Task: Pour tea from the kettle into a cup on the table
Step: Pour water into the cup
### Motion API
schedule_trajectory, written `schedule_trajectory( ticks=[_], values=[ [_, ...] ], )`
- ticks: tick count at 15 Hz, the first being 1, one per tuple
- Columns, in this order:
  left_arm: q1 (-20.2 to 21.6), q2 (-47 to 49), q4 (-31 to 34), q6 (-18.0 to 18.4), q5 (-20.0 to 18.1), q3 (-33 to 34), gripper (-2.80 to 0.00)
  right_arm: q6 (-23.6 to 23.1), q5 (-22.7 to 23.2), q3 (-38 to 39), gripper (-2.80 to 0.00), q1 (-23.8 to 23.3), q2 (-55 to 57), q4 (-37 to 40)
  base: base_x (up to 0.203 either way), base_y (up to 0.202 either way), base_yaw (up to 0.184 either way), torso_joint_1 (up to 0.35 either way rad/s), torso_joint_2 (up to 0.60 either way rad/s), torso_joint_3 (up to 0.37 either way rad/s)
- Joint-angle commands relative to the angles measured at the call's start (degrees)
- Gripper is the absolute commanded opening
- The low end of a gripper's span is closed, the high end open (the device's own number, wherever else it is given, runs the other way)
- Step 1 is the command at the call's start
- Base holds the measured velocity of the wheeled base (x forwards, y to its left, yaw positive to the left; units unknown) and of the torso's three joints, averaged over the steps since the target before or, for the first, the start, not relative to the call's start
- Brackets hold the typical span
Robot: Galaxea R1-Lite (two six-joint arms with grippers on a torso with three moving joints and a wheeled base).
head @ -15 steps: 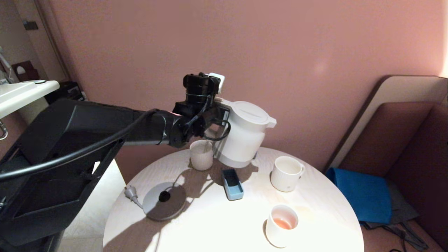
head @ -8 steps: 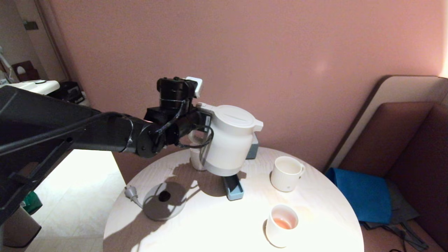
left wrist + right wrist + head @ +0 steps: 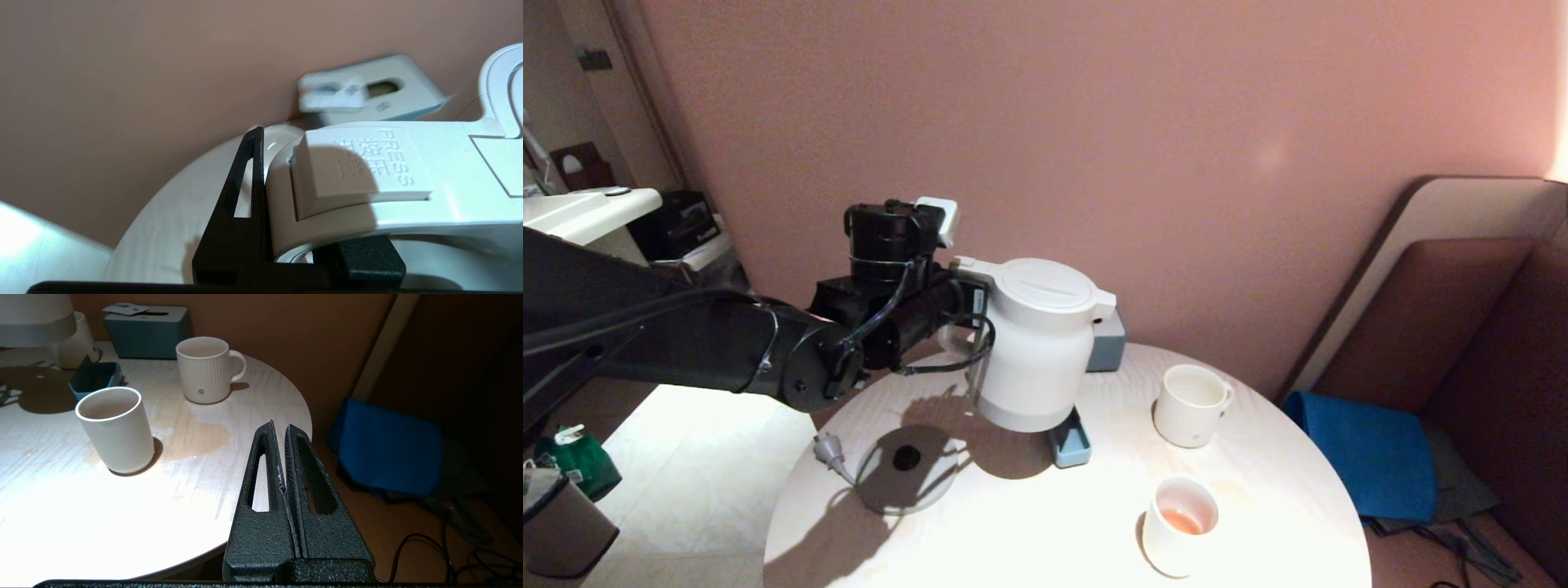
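The left end effector [image 3: 960,298] is clamped on the squarish loop handle of the kettle [image 3: 1036,343], one black finger [image 3: 245,212] pressed against the handle's side just below the PRESS button. The kettle hangs upright above the table [image 3: 1029,531], clear of the surface, lid closed, spout pointing to the right. Its shadow falls on the tabletop beneath it. Left of that shadow, the grey round base disc [image 3: 907,469] lies flat, with a plug [image 3: 828,451] beside it. A small blue tray [image 3: 1068,441] sits partly under the kettle's bottom edge. A grey-blue box [image 3: 1107,343] stands behind the kettle at the table's far rim. Further right, the ribbed cup [image 3: 1191,405] stands upright, handle to the right, apart from the kettle. Nearer the front edge, a smooth white cup [image 3: 1179,525] holds a little tea [image 3: 1181,522]. A tea puddle [image 3: 196,439] lies between the two cups. The right end effector [image 3: 282,457] hovers past the table's right edge, fingers pressed together and empty.
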Motion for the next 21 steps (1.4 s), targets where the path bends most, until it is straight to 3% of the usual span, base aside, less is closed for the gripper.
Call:
schedule_trajectory(
  ticks=[1, 21],
  values=[
    [0.73, -1.71, -0.49, -0.94, 0.2, 1.87, -2.8, -0.06, 0.01, 0.0, -2.8, 0.02, 0.07, -0.07, 0.0, 0.0, 0.0, 0.0, 0.0, 0.0],
    [1.1, -2.22, -0.6, -1.17, 0.29, 3.78, -2.8, -0.28, -0.61, -2.18, -2.8, 0.02, 0.07, -1.64, 0.0, 0.0, 0.0, 0.0, 0.0, 0.0]
  ],
)
